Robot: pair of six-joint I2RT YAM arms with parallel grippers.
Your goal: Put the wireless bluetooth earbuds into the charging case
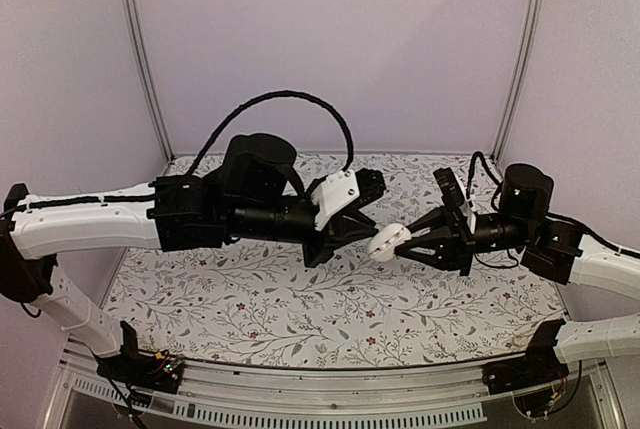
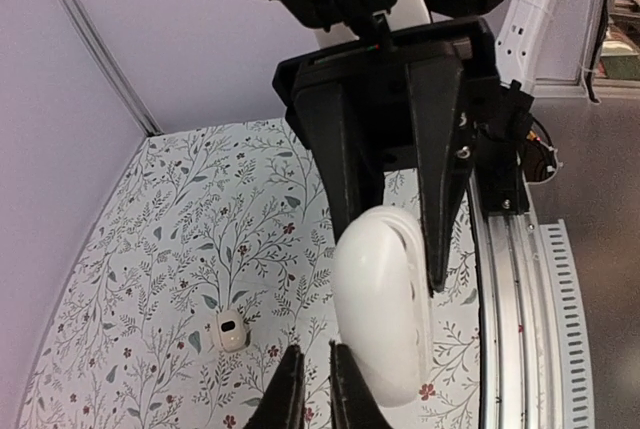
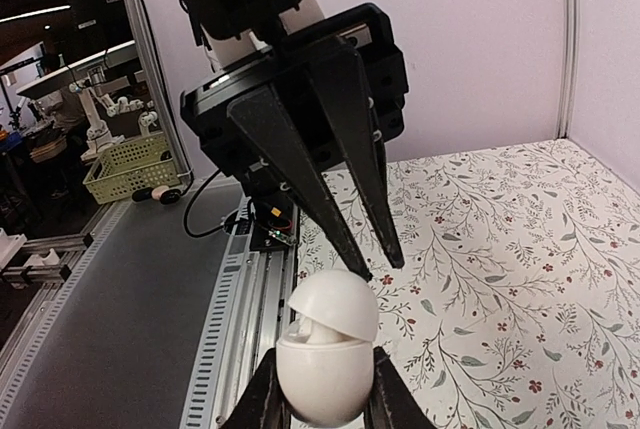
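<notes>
1. The charging case (image 3: 325, 364) is up in the air above the flowered table (image 3: 500, 239), with its lid lifted a little.
2. The right gripper (image 3: 322, 401) clamps the case from both sides.
3. The left gripper (image 2: 318, 394) is just in front of the case, its fingers narrow and holding nothing.
4. One small white earbud (image 2: 229, 330) lies on the table below, apart from the case.

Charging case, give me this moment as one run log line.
right gripper: shut on case, lid ajar | left gripper: nearly shut, empty, tips near lid | earbud: loose on table
</notes>
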